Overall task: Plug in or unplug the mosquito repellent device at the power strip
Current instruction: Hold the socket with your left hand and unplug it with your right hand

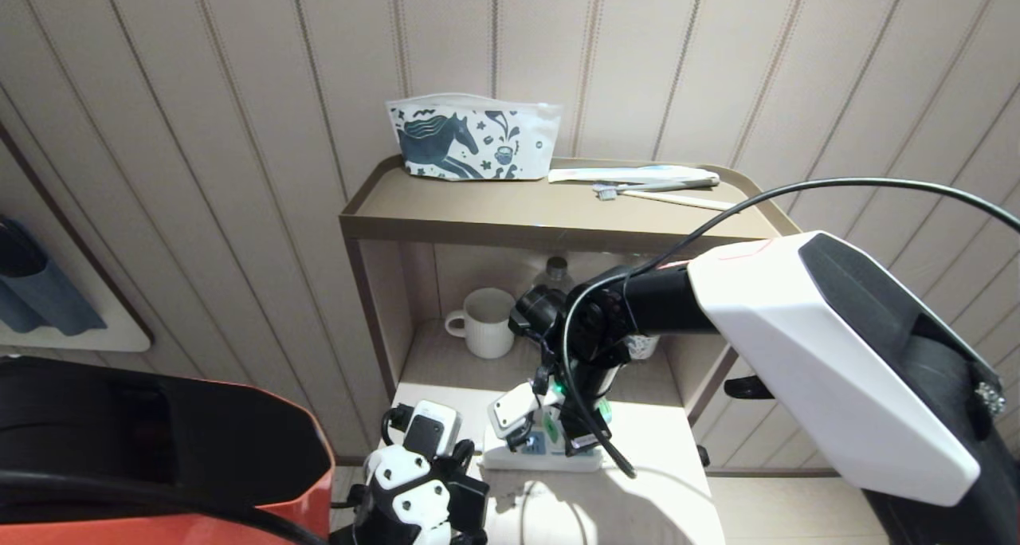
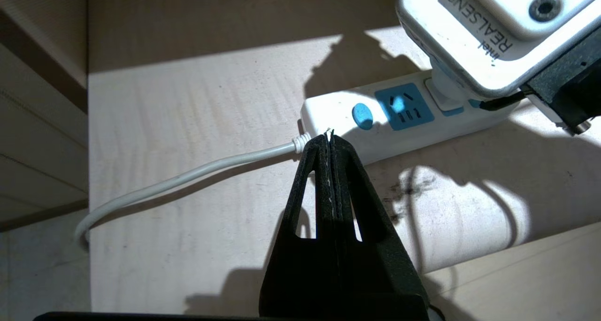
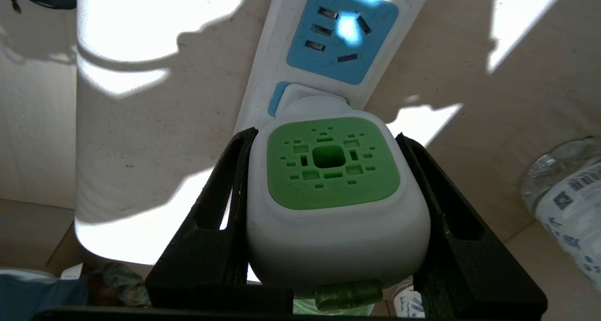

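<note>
My right gripper [image 3: 328,180] is clamped on the mosquito repellent device [image 3: 332,203], one black finger [image 3: 220,208] flat against each white side, the green vented top facing my wrist camera between them. The device stands with its plug end against the power strip [image 3: 281,58], over the socket next to a bare light-blue face (whether the pins are fully seated I cannot tell, since the body hides them). Its green bottle neck shows just under the body, at the base of my jaws.

The strip lies flat on the lower shelf [image 1: 653,449] of the small stand, near that shelf's front edge, running roughly along it. Its round blue button [image 2: 362,115] sits at the end nearest my left side, and the pale cord [image 2: 188,175] leaves that end and trails toward the shelf's left edge, curling over it.

My left gripper [image 2: 330,138] has its fingers pressed tight together with nothing between them; the tips sit right at the button end of the strip, where the cord joins the casing, though I cannot tell whether they press on it.

A white mug [image 1: 486,322] and a clear water bottle [image 1: 555,274] stand deeper on the shelf, toward its back edge. On the top shelf [image 1: 446,210] a horse-print pouch [image 1: 470,137] leans at the back edge, with a toothbrush [image 1: 661,196] to its right.
</note>
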### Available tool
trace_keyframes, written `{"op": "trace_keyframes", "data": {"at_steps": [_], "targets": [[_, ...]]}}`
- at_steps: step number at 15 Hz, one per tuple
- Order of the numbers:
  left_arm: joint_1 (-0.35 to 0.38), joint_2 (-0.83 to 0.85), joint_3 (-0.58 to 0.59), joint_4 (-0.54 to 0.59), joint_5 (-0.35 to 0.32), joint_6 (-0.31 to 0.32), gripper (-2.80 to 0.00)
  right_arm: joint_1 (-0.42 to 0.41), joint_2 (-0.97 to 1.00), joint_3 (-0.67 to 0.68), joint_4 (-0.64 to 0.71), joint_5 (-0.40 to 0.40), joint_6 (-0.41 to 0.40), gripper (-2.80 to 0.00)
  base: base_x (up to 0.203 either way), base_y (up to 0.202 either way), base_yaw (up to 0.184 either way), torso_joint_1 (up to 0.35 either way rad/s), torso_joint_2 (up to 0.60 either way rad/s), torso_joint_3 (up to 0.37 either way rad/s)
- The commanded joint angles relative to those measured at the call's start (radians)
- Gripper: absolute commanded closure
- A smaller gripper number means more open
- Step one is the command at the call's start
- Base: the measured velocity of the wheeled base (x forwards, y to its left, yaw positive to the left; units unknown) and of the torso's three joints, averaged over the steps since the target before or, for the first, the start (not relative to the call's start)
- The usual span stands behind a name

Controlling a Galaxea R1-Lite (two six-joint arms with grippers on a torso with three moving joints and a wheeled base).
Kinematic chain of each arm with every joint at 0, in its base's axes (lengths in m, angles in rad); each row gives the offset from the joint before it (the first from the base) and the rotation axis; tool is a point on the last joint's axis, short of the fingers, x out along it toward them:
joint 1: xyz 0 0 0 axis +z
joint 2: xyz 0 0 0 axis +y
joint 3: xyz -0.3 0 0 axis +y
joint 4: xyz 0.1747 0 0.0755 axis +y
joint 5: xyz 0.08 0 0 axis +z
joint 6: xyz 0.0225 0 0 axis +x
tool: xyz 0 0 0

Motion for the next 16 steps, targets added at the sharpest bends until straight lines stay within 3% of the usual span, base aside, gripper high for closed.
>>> {"op": "trace_keyframes", "data": {"at_steps": [1, 6, 16], "targets": [[-0.028, 0.073, -0.048, -0.008, 0.034, -0.001, 0.00, -0.003, -0.001, 0.009, 0.003, 0.001, -0.006, 0.00, 0.000, 0.000, 0.000, 0.000, 0.00, 0.000], [-0.054, 0.129, -0.107, -0.009, 0.053, -0.001, 0.00, -0.020, 0.000, 0.016, 0.001, 0.001, 0.005, 0.00, 0.000, 0.000, 0.000, 0.000, 0.00, 0.000], [-0.078, 0.191, -0.222, -0.010, 0.154, -0.002, 0.00, -0.034, -0.003, 0.021, 0.001, 0.003, 0.006, 0.00, 0.000, 0.000, 0.000, 0.000, 0.00, 0.000]]}}
